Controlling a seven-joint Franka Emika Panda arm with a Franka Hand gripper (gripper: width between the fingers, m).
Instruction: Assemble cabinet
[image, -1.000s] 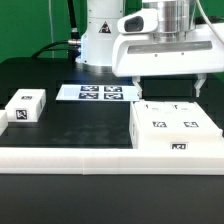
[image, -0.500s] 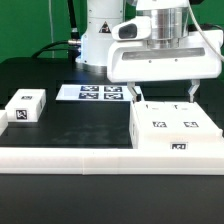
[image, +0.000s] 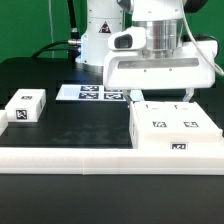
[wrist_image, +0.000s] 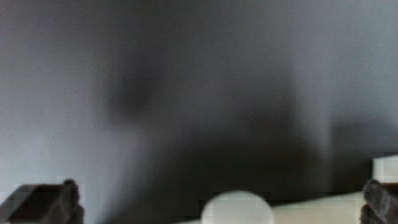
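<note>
Cabinet (image: 175, 131) lies in the lower right of the exterior frame: a big white box on the black tabletop (image: 80, 128), with black-and-white tags on its upper and front faces. Its near side sits against a long white ledge (image: 60, 160) that runs across the bottom of the frame. At the left, well apart from it, lies a small white tagged block (image: 24, 105). Farther back, near the middle, is the marker board (image: 98, 93). The claw (image: 163, 96) hangs just behind the cabinet's far edge, released, its two fingers spread wide and gripping nothing; whether the tips touch the box cannot be told. In the wrist view the dark fingertips (wrist_image: 43, 205) stand well apart, with a blurred pale rounded shape (wrist_image: 237, 210) between them.
</note>
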